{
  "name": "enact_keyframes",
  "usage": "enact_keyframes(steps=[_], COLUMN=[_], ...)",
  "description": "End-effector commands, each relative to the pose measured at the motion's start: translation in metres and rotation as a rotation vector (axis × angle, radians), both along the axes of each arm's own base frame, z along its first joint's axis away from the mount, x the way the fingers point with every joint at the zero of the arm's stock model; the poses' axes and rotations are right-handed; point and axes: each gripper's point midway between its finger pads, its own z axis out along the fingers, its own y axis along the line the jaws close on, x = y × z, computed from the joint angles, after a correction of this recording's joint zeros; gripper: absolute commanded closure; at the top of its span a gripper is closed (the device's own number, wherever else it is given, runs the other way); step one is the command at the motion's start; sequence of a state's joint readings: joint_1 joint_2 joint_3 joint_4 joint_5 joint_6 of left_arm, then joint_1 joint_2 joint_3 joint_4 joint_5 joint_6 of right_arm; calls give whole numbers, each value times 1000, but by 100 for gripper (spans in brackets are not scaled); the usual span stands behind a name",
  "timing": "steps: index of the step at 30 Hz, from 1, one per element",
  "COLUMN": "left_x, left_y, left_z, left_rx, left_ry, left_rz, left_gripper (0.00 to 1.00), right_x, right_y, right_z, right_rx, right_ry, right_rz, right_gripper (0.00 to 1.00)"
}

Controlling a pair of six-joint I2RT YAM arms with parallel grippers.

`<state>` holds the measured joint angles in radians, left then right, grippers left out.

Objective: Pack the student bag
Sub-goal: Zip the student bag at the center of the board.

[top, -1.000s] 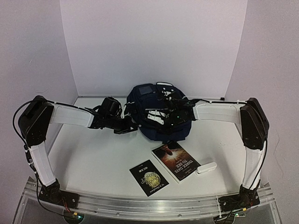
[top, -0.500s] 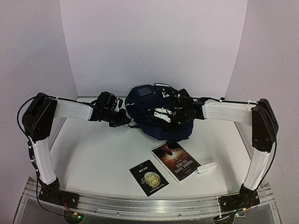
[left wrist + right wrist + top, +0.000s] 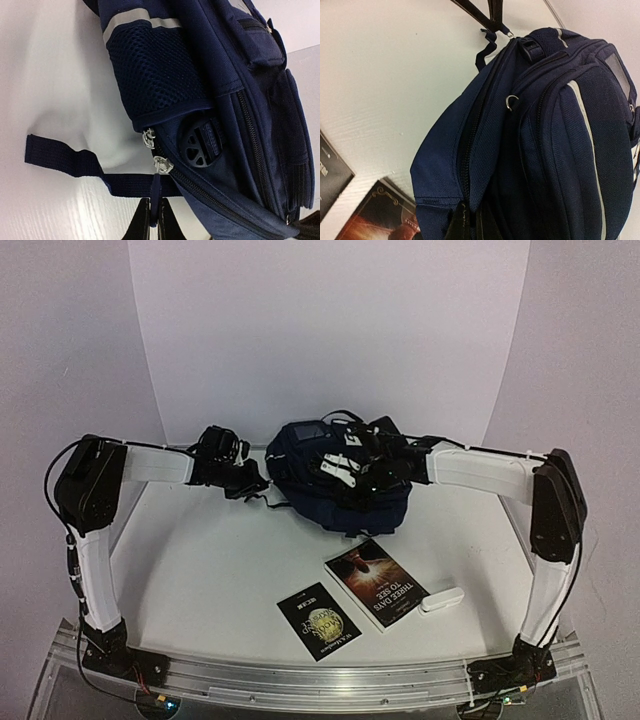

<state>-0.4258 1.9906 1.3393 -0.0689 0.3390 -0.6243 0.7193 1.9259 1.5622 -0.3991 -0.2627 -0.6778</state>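
At the back middle of the desk (image 3: pixel 200 570) we see the student bag (image 3: pixel 335 490), seemingly zipped, our left tool (image 3: pixel 154 220) pinching its zipper pull (image 3: pixel 156 187) and right tool (image 3: pixel 468 225) pinching its fabric edge, while a large book (image 3: pixel 381 583), a small book (image 3: pixel 318 620) and a white case (image 3: pixel 441 599) lie unpacked in front.

- student bag (image 3: pixel 338 502): dark navy, pale grey stripe, navy mesh on its side;
- smaller book (image 3: pixel 318 620): black, gold emblem;
- larger book (image 3: pixel 376 584): dark, orange glow;
- small box (image 3: pixel 442 599): white

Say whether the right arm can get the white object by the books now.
Probably not yet: the right hand is clamped on the student bag. Nothing covers the white object, which lies near that arm's base.
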Motion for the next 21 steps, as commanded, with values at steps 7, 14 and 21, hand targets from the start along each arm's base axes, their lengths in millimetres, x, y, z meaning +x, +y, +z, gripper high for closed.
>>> enact_keyframes(steps=[7, 14, 21], left_x=[45, 8, -51], left_y=[64, 71, 50], left_z=[21, 41, 53], left_rx=[43, 34, -57], left_ry=[-47, -78, -86], left_rz=[127, 92, 13], left_gripper=[92, 55, 25], right_x=[-22, 3, 69], right_y=[103, 38, -67], right_z=[57, 56, 29], right_rx=[248, 255, 294], right_ry=[148, 206, 335], right_rz=[-1, -172, -463], right_gripper=[47, 33, 25])
